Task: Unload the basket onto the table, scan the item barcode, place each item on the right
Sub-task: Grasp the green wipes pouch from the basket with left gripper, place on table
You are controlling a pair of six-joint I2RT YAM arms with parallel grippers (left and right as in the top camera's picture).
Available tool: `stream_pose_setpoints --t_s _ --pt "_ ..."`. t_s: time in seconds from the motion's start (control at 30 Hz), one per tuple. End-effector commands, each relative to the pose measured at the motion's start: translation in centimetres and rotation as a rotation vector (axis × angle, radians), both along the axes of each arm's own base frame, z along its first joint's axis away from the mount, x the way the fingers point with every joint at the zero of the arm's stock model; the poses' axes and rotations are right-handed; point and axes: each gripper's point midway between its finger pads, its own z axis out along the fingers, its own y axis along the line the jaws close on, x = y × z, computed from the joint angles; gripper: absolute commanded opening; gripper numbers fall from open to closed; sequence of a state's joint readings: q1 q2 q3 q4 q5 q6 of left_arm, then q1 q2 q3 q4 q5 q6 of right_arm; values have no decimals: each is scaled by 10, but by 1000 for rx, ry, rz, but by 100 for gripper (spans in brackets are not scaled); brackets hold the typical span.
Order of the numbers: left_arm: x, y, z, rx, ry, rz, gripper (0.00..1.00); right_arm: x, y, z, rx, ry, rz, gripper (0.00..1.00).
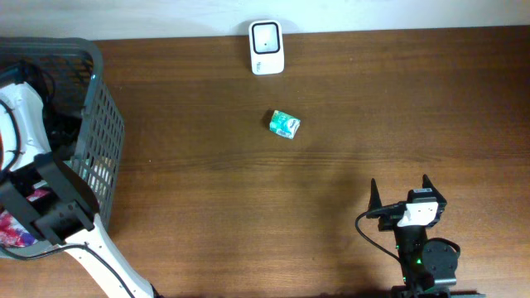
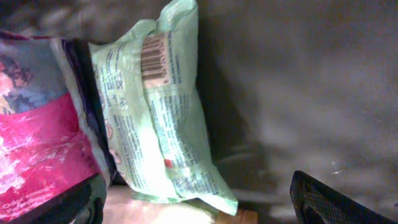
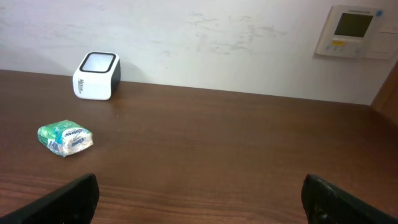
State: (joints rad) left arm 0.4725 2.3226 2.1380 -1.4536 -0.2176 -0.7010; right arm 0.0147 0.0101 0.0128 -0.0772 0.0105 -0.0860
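Overhead view shows us a small green-and-white soft packet lying on the brown wooden surface, near the white box-shaped barcode scanner and well apart from both arms. We take the pale green pouch under the left fingers for the item to scan, though the grey plastic mesh basket at the left holds more. The right fingers stand wide and hold nothing, low over the surface and facing the back wall, with the packet off to the left. The left fingers hang inside the basket, likewise spread wide with nothing gripped. They are above the pale green film pouch whose barcode is turned up and which lies against a glossy pink packet. We judge the small packet light, soft and crinkly, so its wrapper likely yields and may slip. We would take it gently across its short sides, keeping the fingers off the printed face. Where its own barcode sits we cannot tell.
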Motion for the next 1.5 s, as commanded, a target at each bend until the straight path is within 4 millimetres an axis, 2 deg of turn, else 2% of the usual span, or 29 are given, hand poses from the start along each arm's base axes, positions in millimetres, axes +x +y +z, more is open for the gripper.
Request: stream_pose_setpoints --t_s 0.0,0.03,0.13,0.17,0.23,0.33,0.37,0.4,0.47,0.5,0.57,0.7,0.8,0.83,0.93,1.03,1.07,1.1,1.13,1.2,1.23,1.27,1.3,1.37,1.4,1.43,1.47 --pt "-3 1 -17 -23 60 -13 92 0 1 -3 -4 5 5 99" --pt "1 3 4 -1 15 -45 92 0 1 -3 -4 6 5 99" --pt "-1 2 95 102 -173 -80 94 0 1 -3 -4 5 5 99" --pt "-6 2 112 119 -199 -93 95 0 1 -3 -4 6 5 99" --pt "-21 3 120 110 -181 -75 95 0 1 -3 -4 5 5 99" --pt "-38 10 99 74 -123 -38 95 0 1 -3 -4 5 5 99" --pt "-41 14 82 51 -120 -20 95 0 1 -3 -4 6 5 99" --pt "-40 13 73 40 -117 -19 94 0 1 -3 -4 5 5 99" --pt "-40 6 41 -3 -104 -33 93 0 1 -3 -4 5 5 99" --pt "-34 2 26 -37 -128 -80 93 0 1 -3 -4 5 5 99" --pt "-34 1 7 -40 -129 -93 93 0 1 -3 -4 6 5 99" --pt "-27 5 6 -21 -156 -94 93 0 1 -3 -4 5 5 99" --pt "-19 18 5 42 -186 -57 92 0 1 -3 -4 6 5 99" --pt "-25 19 -2 58 -168 -3 91 0 1 -3 -4 6 5 99" --pt "-20 22 -33 82 -208 -8 86 0 1 -3 -4 6 5 99" --pt "-34 13 -62 62 -180 -7 83 0 1 -3 -4 5 5 99" --pt "-37 11 -68 60 -177 -7 76 0 1 -3 -4 5 5 99" --pt "-39 10 -72 58 -173 -7 45 0 1 -3 -4 5 5 99" --pt "-39 10 -71 58 -174 -7 24 0 1 -3 -4 6 5 99" --pt "-34 13 -56 70 -194 -8 4 0 1 -3 -4 5 5 99" --pt "-27 17 -24 96 -236 -9 0 0 1 -3 -4 5 5 99" --pt "-21 21 10 127 -288 -10 0 0 1 -3 -4 5 5 99" --pt "-15 24 57 174 -370 -13 0 0 1 -3 -4 5 5 99" --pt "-8 16 136 225 -561 -32 0 0 1 -3 -4 6 5 99" --pt "-6 -1 187 219 -720 -68 0 0 1 -3 -4 6 5 99" --pt "-6 -13 213 211 -810 -96 0 0 1 -3 -4 6 5 99" --pt "-7 -40 254 164 -965 -165 0 0 1 -3 -4 5 5 99"
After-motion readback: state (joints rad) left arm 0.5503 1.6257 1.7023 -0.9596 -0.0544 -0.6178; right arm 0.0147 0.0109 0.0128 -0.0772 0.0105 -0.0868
